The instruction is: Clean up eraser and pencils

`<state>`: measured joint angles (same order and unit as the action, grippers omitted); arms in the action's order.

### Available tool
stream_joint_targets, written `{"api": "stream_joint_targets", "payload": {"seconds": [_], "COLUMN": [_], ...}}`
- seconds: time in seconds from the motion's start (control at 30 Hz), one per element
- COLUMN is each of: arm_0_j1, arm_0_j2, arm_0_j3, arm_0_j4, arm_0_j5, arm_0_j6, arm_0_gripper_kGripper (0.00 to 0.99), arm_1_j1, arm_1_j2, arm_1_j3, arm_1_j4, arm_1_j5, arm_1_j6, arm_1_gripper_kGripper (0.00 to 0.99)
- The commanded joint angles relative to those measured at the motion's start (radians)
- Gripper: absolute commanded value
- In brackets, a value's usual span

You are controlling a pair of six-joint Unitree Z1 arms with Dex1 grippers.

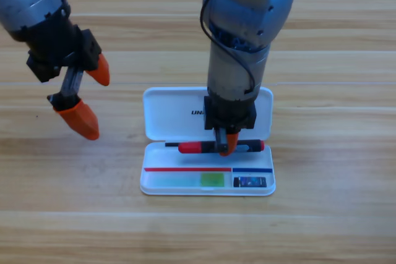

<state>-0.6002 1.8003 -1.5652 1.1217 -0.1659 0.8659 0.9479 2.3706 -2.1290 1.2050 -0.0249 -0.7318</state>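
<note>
One marker point(198, 148) gripped crosswise by right end effector point(226, 144).

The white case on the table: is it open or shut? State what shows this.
Open. The white case has its lid laid back flat, and the green square and eraser lie in view in its tray.

I have one fixed view, high above the wooden table point(322, 227), looking down; both arms enter from twelve o'clock.
</note>
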Motion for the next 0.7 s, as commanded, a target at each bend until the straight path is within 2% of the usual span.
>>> {"api": "stream_joint_targets", "payload": {"seconds": [0.03, 0.27, 0.33, 0.43, 0.47, 0.57, 0.7], "arm_0_j1": [0.03, 0.031, 0.033, 0.036, 0.036, 0.036, 0.036], "arm_0_j2": [-0.019, -0.022, -0.022, -0.022, -0.022, -0.022, -0.021], "arm_0_j3": [0.051, 0.079, 0.082, 0.086, 0.086, 0.09, 0.091], "arm_0_j4": [-0.017, -0.048, -0.048, -0.049, -0.049, -0.053, -0.054], "arm_0_j5": [-0.02, -0.007, -0.007, -0.007, -0.007, -0.007, -0.009], "arm_0_j6": [0.008, 0.001, 0.001, 0.002, 0.002, 0.002, 0.002], "arm_0_gripper_kGripper": [0.99, 0.99, 0.99, 0.99, 0.99, 0.99, 0.99], "arm_1_j1": [0.018, 0.017, 0.017, 0.015, 0.014, 0.012, 0.015], "arm_1_j2": [0.078, 0.09, 0.088, 0.082, 0.078, 0.056, -0.062], "arm_1_j3": [-0.012, -0.025, -0.025, -0.026, -0.025, -0.019, 0.037], "arm_1_j4": [0.01, 0.01, 0.01, 0.01, 0.01, 0.01, 0.011], "arm_1_j5": [0.003, 0.002, -0.001, -0.01, -0.012, -0.012, 0.028], "arm_1_j6": [0.005, 0.005, 0.005, 0.008, 0.012, 0.015, 0.026], "arm_1_gripper_kGripper": [0.0, 0.021, 0.244, 0.761, 0.845, 0.905, 0.916]}}
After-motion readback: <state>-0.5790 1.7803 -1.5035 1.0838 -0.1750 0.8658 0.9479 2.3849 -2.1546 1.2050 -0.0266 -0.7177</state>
